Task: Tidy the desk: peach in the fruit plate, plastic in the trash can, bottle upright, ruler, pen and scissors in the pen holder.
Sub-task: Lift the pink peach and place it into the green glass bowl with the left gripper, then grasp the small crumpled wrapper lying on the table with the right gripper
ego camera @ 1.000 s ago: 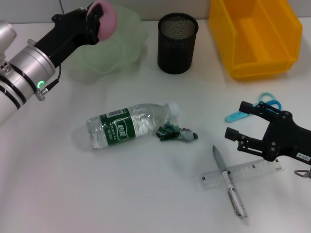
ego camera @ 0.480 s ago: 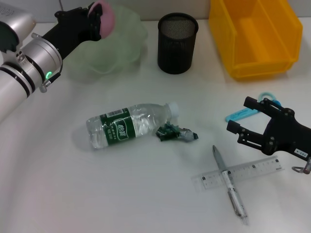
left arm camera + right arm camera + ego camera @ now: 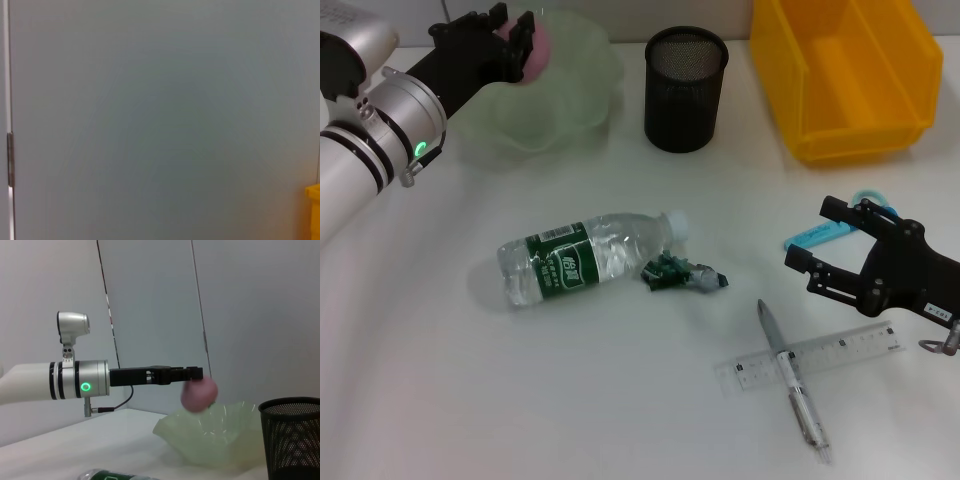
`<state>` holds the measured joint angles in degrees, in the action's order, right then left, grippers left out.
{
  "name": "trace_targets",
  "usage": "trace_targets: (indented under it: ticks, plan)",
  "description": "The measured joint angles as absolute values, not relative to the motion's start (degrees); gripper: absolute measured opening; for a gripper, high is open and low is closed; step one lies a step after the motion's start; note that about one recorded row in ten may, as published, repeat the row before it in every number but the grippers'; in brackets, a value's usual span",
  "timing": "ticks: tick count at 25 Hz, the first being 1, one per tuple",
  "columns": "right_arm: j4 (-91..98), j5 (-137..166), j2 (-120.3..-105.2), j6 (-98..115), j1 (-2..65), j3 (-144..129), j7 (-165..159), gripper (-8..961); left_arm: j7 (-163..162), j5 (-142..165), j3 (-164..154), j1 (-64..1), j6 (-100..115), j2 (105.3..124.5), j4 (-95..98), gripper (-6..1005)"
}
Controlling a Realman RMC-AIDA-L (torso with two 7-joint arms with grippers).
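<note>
Green bottle (image 3: pixel 585 260) label white characters, possibly Chinese, illegible.

left end effector (image 3: pixel 516 42) over fruit plate (image 3: pixel 575 100) | peach (image 3: pixel 534 52) at its fingers | right end effector (image 3: pixel 825 243) spread beside scissors (image 3: pixel 830 229)

Left arm stretched out level over the fruit plate (image 3: pixel 555 110), left gripper (image 3: pixel 516 42) above the plate's near-left side, fingers nearly closed around the peach. Right gripper (image 3: pixel 825 243) low, well right of the plate and nearer the robot, fingers wide apart, holding nothing, pointing toward the plate's side.
</note>
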<state>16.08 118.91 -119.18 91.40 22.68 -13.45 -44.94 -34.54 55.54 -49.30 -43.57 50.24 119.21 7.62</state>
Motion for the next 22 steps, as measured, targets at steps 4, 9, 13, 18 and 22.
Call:
trace_targets:
  ticks: [4,9,13,18,22]
  plan:
    - [16.08,118.91,-119.17,91.4,22.72,-13.44,-44.92,755,-34.54,55.54,-49.32,-43.87,49.9,119.26,7.49,286]
    - [16.08,118.91,-119.18,91.4,22.71,-13.44,-44.91,753,-34.54,55.53,-49.31,-43.91,49.88,119.26,7.4,384]
    - [16.08,118.83,-119.18,91.4,22.69,-13.44,-44.91,751,-34.54,55.4,-49.31,-43.92,50.25,119.27,7.35,514]
    - [16.08,118.73,-119.17,91.41,22.56,-13.44,-44.91,749,-37.06,55.08,-49.84,-42.32,57.21,119.24,7.65,752]
    - [16.09,118.59,-119.02,91.84,22.44,-13.44,-44.9,747,-43.44,55.51,-53.59,-39.38,65.07,118.74,9.92,801]
